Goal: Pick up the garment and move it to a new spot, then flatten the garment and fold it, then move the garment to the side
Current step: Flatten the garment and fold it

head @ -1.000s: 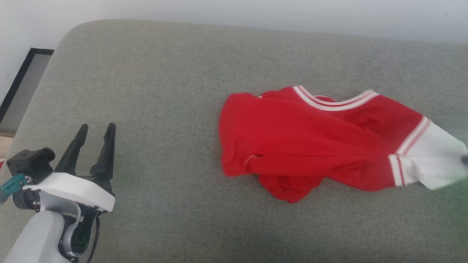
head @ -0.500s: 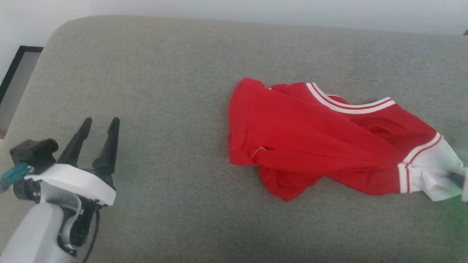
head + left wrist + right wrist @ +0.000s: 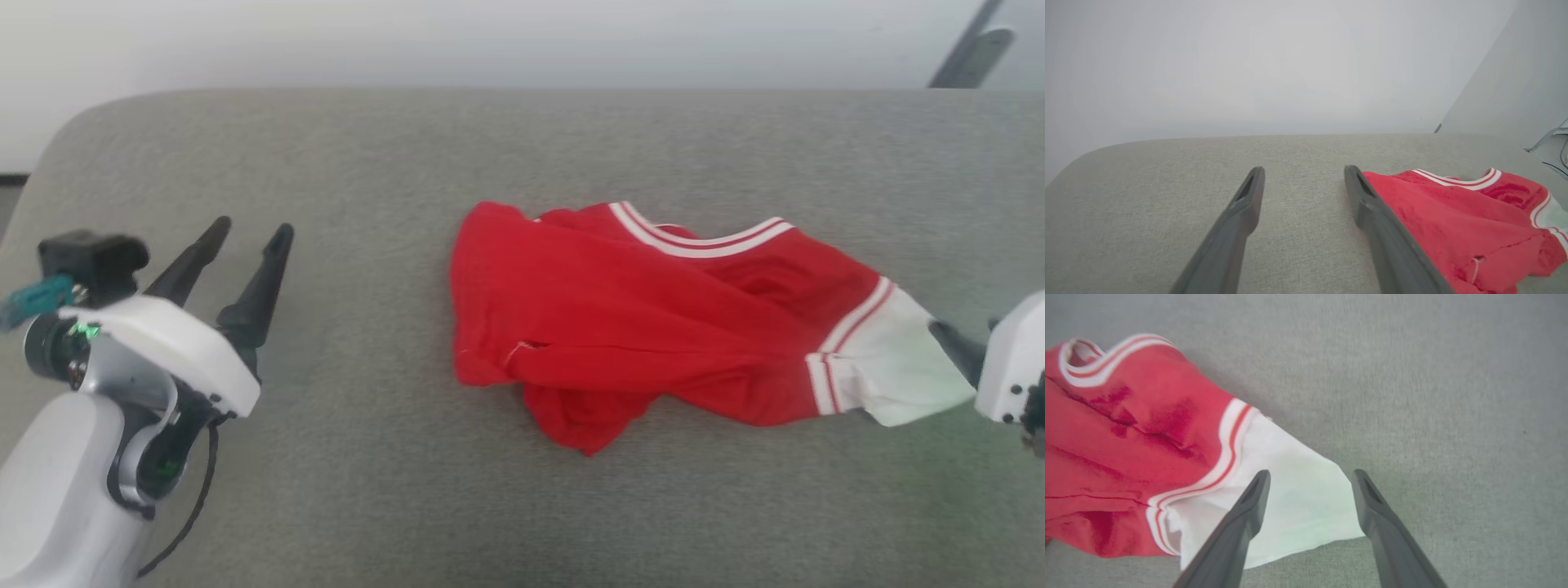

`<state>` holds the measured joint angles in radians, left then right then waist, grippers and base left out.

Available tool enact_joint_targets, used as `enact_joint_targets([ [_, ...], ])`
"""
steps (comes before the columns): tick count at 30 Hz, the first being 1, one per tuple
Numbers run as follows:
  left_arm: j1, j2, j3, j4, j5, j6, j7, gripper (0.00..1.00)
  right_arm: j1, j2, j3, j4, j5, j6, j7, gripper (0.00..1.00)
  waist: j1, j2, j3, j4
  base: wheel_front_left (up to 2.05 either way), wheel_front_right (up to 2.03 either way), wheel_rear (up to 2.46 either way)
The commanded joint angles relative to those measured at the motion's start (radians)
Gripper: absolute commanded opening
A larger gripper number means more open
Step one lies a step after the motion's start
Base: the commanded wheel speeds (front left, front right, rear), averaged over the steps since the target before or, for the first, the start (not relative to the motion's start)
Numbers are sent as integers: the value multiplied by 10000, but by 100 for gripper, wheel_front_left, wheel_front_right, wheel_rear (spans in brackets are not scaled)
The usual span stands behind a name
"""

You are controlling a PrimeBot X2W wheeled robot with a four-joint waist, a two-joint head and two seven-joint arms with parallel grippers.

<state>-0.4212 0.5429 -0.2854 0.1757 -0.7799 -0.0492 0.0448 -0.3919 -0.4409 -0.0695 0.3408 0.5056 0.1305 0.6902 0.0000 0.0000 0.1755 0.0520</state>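
Lying crumpled at centre-right of the head view, the red jersey (image 3: 653, 327) rests on a grey fabric cushion (image 3: 343, 457). The right gripper (image 3: 1310, 475), fingers spread, is poised over its white sleeve (image 3: 1298, 506) at the right edge, pinching nothing. The left gripper (image 3: 251, 229), also spread, sits empty at lower left, well apart.

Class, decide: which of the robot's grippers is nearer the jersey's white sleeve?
Right. The right gripper sits open at the white sleeve, fingers pointing over its outer edge. The left gripper, also open, is over bare grey cushion beyond the red jersey's opposite end.
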Motion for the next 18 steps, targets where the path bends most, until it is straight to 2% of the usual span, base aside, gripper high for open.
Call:
enact_joint_targets([
  [1,-236,37,-120,-34,-59,-37,313,100,79,126,-81,-292,-181,3,-433,100,0,0,-186,-327,0,0,0],
  [7,-1099,47,-636,32,-216,-90,1720,100,7,843,-218,-1221,-877,3,-2441,100,0,0,-220,-963,0,0,0],
  [8,-1099,47,-636,32,-216,-90,1720,100,7,843,-218,-1221,-877,3,-2441,100,0,0,-220,-963,0,0,0],
  [14,-1813,-84,-1014,442,-372,-129,2687,100,173,1550,-66,-1653,-1350,4,-4503,100,0,0,-187,-1541,0,0,0],
  [18,-2146,-258,-1433,814,-412,-104,3471,100,320,1882,24,-1647,-1685,4,-5459,100,0,0,-144,-1817,0,0,0],
])
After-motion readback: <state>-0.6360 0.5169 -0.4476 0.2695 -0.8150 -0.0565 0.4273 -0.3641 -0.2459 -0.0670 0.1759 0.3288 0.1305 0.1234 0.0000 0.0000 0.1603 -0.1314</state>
